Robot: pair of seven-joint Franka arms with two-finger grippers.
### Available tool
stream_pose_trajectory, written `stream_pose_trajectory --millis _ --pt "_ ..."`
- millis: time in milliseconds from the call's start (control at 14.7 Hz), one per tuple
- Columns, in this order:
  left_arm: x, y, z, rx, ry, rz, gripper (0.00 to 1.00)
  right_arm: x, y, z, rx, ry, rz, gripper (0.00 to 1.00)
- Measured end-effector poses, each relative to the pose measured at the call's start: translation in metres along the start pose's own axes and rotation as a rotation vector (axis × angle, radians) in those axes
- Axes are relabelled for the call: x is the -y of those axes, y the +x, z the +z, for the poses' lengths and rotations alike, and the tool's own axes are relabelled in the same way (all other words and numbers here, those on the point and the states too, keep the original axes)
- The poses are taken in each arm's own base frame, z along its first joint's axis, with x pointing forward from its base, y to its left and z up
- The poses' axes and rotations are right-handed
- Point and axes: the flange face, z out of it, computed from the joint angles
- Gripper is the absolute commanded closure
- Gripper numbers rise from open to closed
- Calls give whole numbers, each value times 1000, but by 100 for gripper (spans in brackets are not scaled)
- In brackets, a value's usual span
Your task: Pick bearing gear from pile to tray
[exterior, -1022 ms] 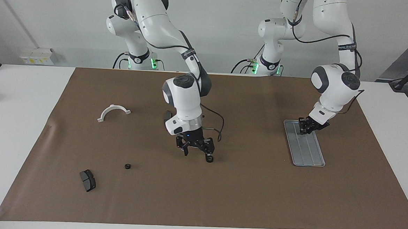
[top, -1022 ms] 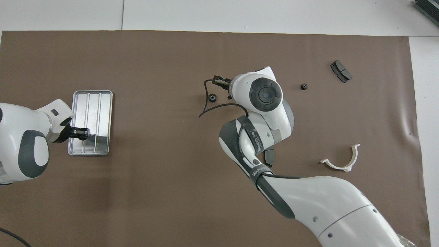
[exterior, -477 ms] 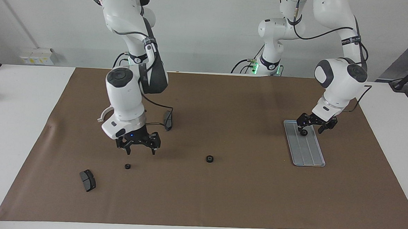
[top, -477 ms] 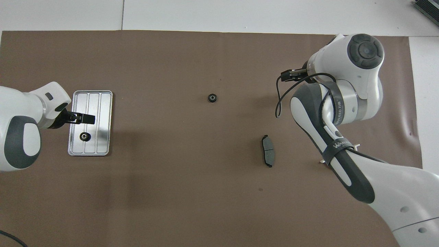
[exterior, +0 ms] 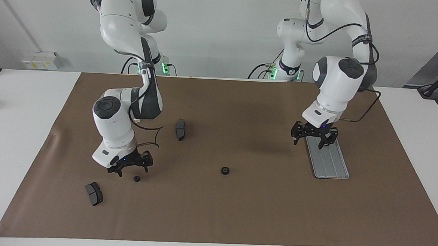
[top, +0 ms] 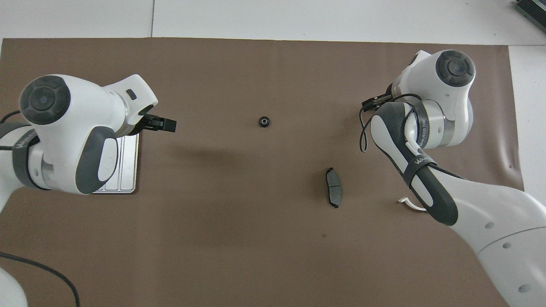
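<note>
From my seat, the tray (exterior: pixel 329 162) lies nearest the robots, toward the left arm's end of the brown mat (exterior: pixel 236 214). My left gripper (exterior: pixel 313 137) hangs over the mat just beside the tray's far end, its fingers spread apart and holding nothing. The overhead view hides most of the tray under the left arm, so I cannot tell what lies in it.

About level with that, near the middle of the table, one dark curved pad (exterior: pixel 180 129) rests on the mat. A white half-ring bracket (top: pixel 410 204) peeks out from under the right arm in the overhead view.

Farther out, a small black gear (exterior: pixel 224 171) sits alone mid-table, well apart from everything else.

Farther still, toward the right arm's end, a second small black gear (exterior: pixel 137 178) lies on the mat. My right gripper (exterior: pixel 129 166) is low over the mat just beside this gear, its fingers spread wide, gripping nothing. A second dark pad (exterior: pixel 94 193) lies farthest out, near that gripper.
</note>
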Motion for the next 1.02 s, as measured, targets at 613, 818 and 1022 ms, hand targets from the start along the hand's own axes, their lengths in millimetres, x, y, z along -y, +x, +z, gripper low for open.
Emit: stream_pose_trajectory --millis 613,818,1022 --pt "-158 64 62 -36 -5 -111 4 -3 -6 24 29 1 1 56" --pt "-183 68 82 -33 -3 -116 4 -3 -7 26 32 2 1 66" --pt "-192 67 83 -39 -8 -109 4 -2 -7 25 29 8 6 100"
